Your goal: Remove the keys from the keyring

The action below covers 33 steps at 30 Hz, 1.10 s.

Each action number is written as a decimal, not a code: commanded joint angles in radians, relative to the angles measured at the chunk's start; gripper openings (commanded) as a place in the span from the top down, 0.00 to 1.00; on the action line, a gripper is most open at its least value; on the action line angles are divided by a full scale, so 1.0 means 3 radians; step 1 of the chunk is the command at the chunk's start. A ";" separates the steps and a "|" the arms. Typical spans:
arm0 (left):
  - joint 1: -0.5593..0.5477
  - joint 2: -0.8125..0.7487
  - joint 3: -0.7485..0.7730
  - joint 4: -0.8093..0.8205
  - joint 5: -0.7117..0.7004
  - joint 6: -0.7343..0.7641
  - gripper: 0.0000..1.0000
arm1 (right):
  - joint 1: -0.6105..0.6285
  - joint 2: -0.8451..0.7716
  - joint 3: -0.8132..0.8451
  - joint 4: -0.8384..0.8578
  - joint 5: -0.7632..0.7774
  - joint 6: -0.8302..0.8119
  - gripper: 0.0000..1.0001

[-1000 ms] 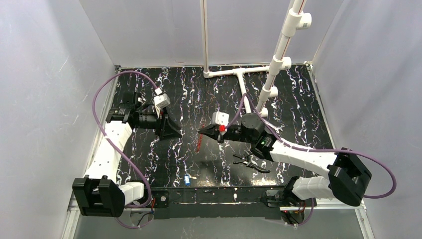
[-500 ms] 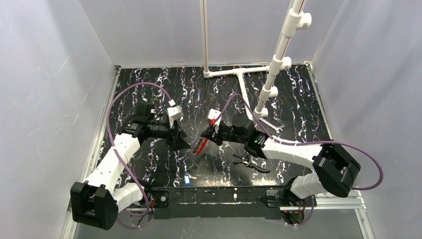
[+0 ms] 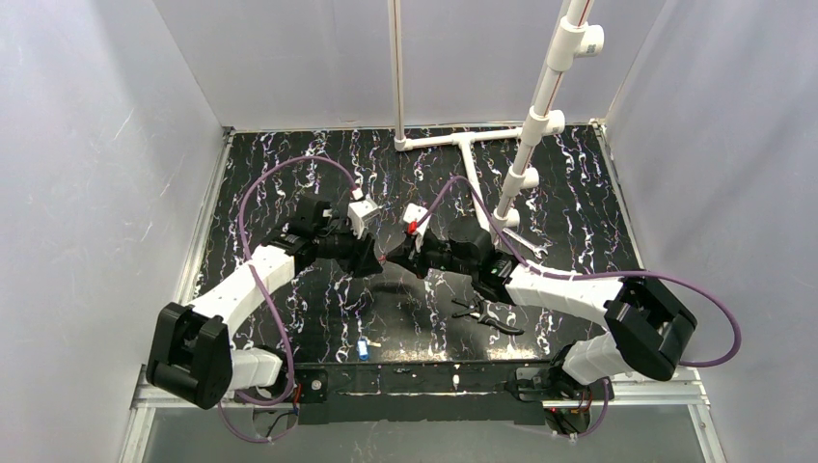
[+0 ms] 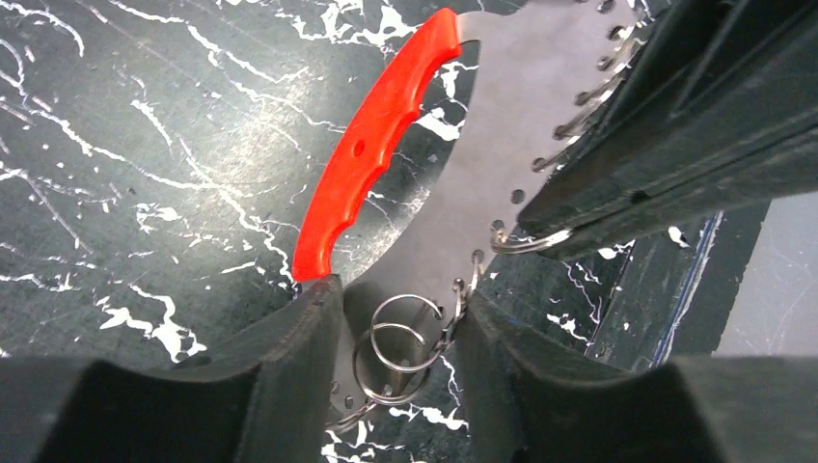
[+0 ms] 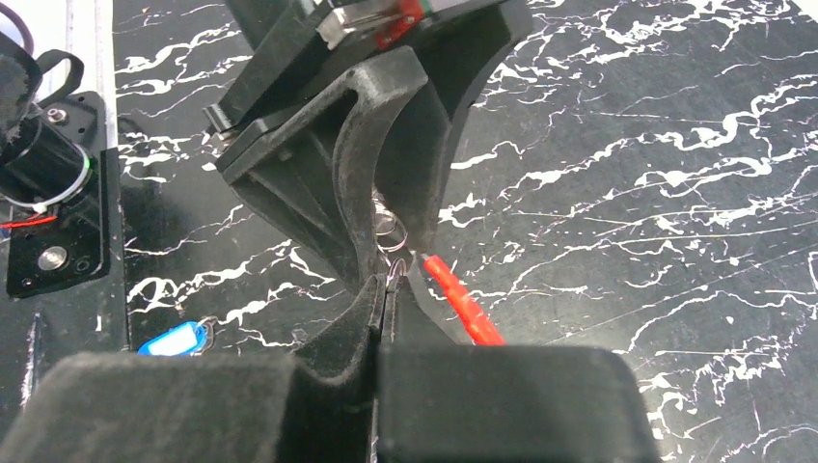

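The keyring (image 4: 371,145) shows as a red curved strip along a flat grey metal piece with holes at its rim. Small wire split rings (image 4: 405,338) hang from it. My right gripper (image 5: 389,285) is shut on the rim of the grey piece and holds it above the table; it also shows in the top view (image 3: 403,258). My left gripper (image 4: 397,318) is open, its fingers close on either side of the wire rings (image 3: 378,262), tip to tip with the right gripper. A tiny blue-headed key (image 3: 363,349) lies alone near the front edge. Other keys do not show.
Black-handled pliers (image 3: 487,316) lie on the table under the right forearm. A white pipe frame (image 3: 473,154) stands at the back, with an upright pole to the right. The blue-headed key also shows at the left of the right wrist view (image 5: 174,340).
My left arm has swung right until its gripper meets the right one. The right gripper has turned the keyring toward the left gripper.
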 commanded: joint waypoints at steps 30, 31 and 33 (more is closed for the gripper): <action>-0.0136 0.0978 0.0924 0.0165 -0.0790 0.1755 1.00 | -0.0020 -0.1292 -0.0273 -0.1346 -0.0519 -0.1069 0.02; -0.0175 0.1038 0.0953 0.0166 -0.0808 0.1835 1.00 | -0.0018 -0.1327 -0.0293 -0.1385 -0.0491 -0.1078 0.02; -0.0257 0.1171 0.1011 0.0166 -0.0859 0.1941 1.00 | -0.0018 -0.1380 -0.0318 -0.1434 -0.0461 -0.1070 0.02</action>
